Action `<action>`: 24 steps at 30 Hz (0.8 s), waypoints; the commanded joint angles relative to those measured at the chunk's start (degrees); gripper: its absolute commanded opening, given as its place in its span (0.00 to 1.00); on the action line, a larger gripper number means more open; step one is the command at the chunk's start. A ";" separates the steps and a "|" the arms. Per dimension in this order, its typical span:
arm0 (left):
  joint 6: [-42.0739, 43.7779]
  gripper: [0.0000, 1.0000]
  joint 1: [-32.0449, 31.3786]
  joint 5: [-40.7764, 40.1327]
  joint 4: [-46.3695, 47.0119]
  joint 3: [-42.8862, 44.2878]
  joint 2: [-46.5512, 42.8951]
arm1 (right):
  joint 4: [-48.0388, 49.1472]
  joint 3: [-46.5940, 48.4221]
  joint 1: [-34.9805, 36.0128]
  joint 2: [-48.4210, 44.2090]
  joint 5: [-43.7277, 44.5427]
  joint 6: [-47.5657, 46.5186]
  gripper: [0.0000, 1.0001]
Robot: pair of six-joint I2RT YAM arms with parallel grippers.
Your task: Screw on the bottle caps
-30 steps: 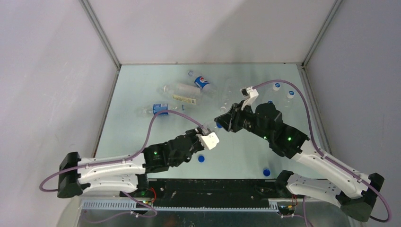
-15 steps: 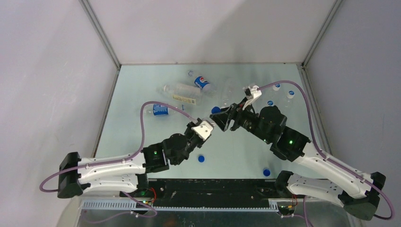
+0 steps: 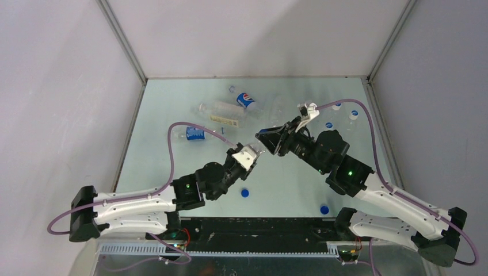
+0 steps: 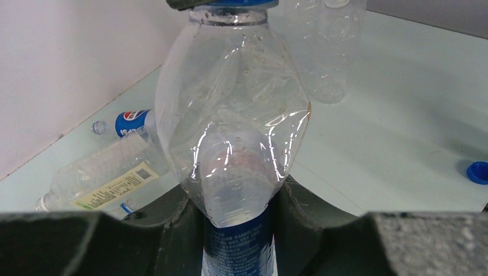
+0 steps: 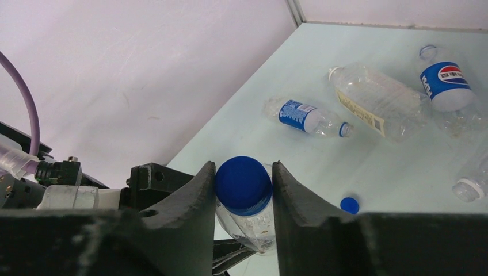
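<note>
The pale green table (image 3: 299, 184) carries the whole scene, and the two arms reach from its near edge toward its middle, where they meet.

Behind them, toward the far left part of the table, three bottles lie on their sides. The biggest is a clear bottle with a pale label (image 5: 374, 100). Just beside it lies a bottle with a blue logo label (image 5: 446, 86). A smaller bottle with a blue label (image 5: 305, 118) lies a little apart, nearer to the left wall.

The held bottle (image 4: 236, 115) is clear, with a blue label low on its body. It is above the table at the middle, between the two arms. The left gripper (image 3: 248, 156) is closed tightly around its lower body, one finger on each side, at the label.

The right gripper (image 5: 243, 190) comes to the top of the same bottle. Its two fingers are narrow apart and press on both sides of the blue cap (image 5: 243, 184), which sits on the neck of the bottle. How far the cap is screwed down, I cannot tell.

Two loose blue caps lie on the table near the arm bases, one near the left arm (image 3: 245, 193) and one further right (image 3: 324, 209).
</note>
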 commanded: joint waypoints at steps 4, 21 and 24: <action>-2.76 0.43 0.74 1.03 3.92 -0.75 -1.32 | 1.67 -0.09 0.25 -1.35 0.86 -7.00 0.01; -12.31 1.00 24.35 2.96 -19.28 4.61 -9.73 | 0.77 -0.08 -12.91 0.85 7.54 -33.79 0.00; -13.52 1.00 32.76 3.99 -24.71 6.61 -10.47 | 3.12 -1.50 -15.20 3.12 7.79 -33.82 0.00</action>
